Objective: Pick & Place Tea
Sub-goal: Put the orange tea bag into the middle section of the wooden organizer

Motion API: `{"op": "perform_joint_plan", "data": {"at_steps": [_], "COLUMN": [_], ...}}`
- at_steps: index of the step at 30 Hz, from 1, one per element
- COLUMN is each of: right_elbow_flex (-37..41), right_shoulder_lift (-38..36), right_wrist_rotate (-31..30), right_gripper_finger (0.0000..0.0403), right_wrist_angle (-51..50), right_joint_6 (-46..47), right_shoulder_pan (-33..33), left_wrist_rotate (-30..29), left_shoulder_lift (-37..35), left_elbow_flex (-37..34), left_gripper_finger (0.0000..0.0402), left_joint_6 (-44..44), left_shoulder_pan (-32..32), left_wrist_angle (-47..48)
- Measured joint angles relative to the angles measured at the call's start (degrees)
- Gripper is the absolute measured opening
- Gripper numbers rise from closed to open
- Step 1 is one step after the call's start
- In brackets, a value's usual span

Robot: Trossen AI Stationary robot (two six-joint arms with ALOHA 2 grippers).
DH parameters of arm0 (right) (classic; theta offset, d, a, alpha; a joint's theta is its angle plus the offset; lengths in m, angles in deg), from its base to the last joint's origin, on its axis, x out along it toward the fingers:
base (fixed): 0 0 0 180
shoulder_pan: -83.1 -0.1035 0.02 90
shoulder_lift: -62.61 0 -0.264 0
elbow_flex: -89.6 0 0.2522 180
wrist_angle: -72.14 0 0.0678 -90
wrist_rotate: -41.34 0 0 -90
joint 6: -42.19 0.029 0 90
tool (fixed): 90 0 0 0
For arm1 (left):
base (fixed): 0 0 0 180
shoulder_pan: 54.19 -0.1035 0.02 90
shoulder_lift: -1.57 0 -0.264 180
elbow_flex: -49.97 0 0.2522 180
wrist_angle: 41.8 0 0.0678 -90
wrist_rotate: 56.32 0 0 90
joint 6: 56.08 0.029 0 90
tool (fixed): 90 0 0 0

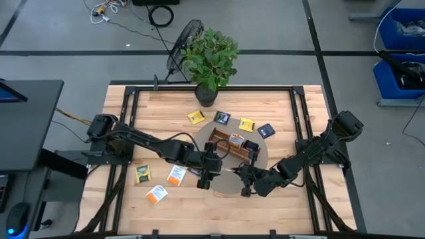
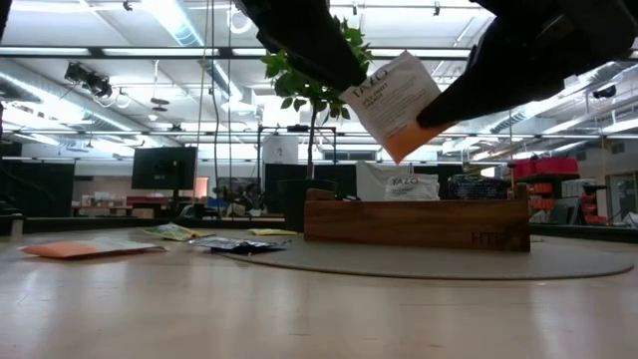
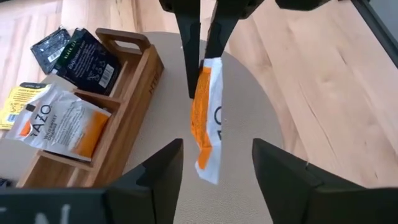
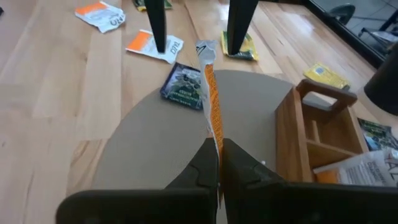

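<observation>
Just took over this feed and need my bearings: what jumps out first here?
A white-and-orange tea packet hangs in the air above the round mat, pinched by the shut right gripper while the left gripper stands open around it. Just beyond is the wooden box, already holding packets, with more tea scattered over the table.

Wooden table (image 1: 299, 199) under round mat (image 1: 229, 187), packets (image 1: 158, 194)
</observation>
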Motion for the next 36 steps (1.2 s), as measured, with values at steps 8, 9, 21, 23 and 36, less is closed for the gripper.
{"op": "perform_joint_plan", "data": {"at_steps": [8, 9, 21, 23, 36], "right_elbow_flex": [0.0, 0.0, 0.0, 0.0, 0.0], "right_shoulder_lift": [0.0, 0.0, -1.7, -3.6, -9.8], "right_wrist_rotate": [0.2, 0.2, 3.6, 3.5, -2.0], "right_gripper_finger": [0.0002, 0.0002, 0.0074, 0.0099, 0.0148], "right_wrist_angle": [0.6, 0.6, -3.8, -8.2, -24.2], "right_joint_6": [-0.3, -0.3, 0.1, 2.4, 16.8], "right_shoulder_pan": [0.0, 0.0, -1.1, -2.1, -11.4], "left_wrist_rotate": [-0.2, -0.2, -1.3, -3.9, -6.6], "left_shoulder_lift": [0.7, 0.7, 0.7, 0.7, 0.7], "left_elbow_flex": [0.0, 0.0, 0.0, 0.0, 1.3], "left_gripper_finger": [0.0098, 0.0081, 0.0003, 0.0003, 0.0003], "left_joint_6": [0.6, 1.4, 8.8, 10.3, 19.8], "left_shoulder_pan": [-0.4, -0.4, -0.3, -0.3, -8.4], "left_wrist_angle": [0.4, 0.3, 0.9, 1.4, 3.0]}}
